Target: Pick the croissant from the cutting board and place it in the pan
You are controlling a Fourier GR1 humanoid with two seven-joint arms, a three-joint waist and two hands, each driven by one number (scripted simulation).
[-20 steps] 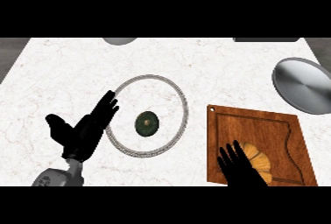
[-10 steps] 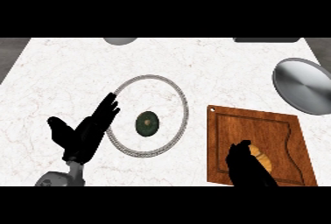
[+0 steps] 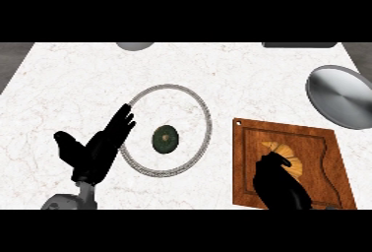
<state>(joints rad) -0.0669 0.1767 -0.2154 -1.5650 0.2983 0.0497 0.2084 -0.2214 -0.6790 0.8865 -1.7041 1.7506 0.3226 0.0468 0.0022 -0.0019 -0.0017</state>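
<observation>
White marbled counter (image 3: 80, 78) fills my head view from edge to edge. On it, the biggest thing is the wooden cutting board (image 3: 320, 147), which lies under and around my right hand (image 3: 280, 187); the hand comes in over the board's near edge. Next in size is a pale clear ring with a dark green round thing near its middle. It sits to the left of the right hand, apart from the board, and its left rim lies just beside the fingertips of my left hand (image 3: 94, 152). The round silver pan (image 3: 340, 97) lies beyond the right hand and to its right, past the board's far corner and clear of it.

The left hand is spread wide, fingers straight and pointing away from me toward the pale ring's rim, thumb out to the left, holding nothing.

The right hand is bent over, its fingers hooked down onto the near end of the croissant (image 3: 285, 150). The croissant lies on the board right at those fingers, its tan ridged body fanning out just beyond them and slightly to their right. The part under the hand is hidden from me, so I cannot tell how far the fingers wrap it.

Far ahead of both hands, at the counter's back edge, a small grey rounded thing (image 3: 134, 46) shows beyond the left hand, and a dark flat shape (image 3: 299, 45) beyond the right.
</observation>
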